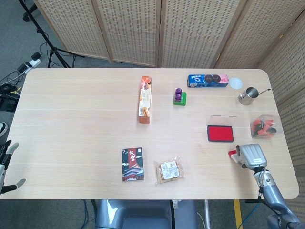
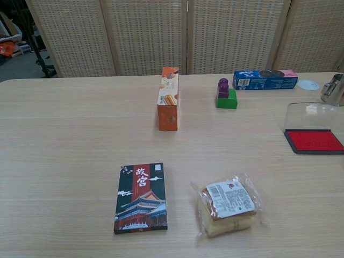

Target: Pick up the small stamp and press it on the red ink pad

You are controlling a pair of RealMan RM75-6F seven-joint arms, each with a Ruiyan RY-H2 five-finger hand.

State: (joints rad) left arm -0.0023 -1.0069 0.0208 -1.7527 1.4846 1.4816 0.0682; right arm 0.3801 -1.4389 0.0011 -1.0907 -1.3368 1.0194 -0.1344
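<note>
The red ink pad (image 1: 220, 134) lies open near the table's right edge, its clear lid (image 2: 312, 115) standing up behind the pad (image 2: 314, 141). My right hand (image 1: 251, 156) is down at the table top just in front of and to the right of the pad, back of the hand up. A small stamp (image 1: 232, 153) with a red end sticks out from its left side, held in the fingers. The chest view does not show this hand. My left hand (image 1: 6, 164) hangs off the table's left front corner, fingers apart and holding nothing.
A clear box of orange items (image 1: 264, 127) and a metal pitcher (image 1: 248, 95) stand right of the pad. Further off are a cookie box (image 1: 207, 80), a purple-on-green block (image 1: 179, 97), an orange snack box (image 1: 145, 99), a card box (image 1: 132, 164) and wrapped bread (image 1: 169, 171).
</note>
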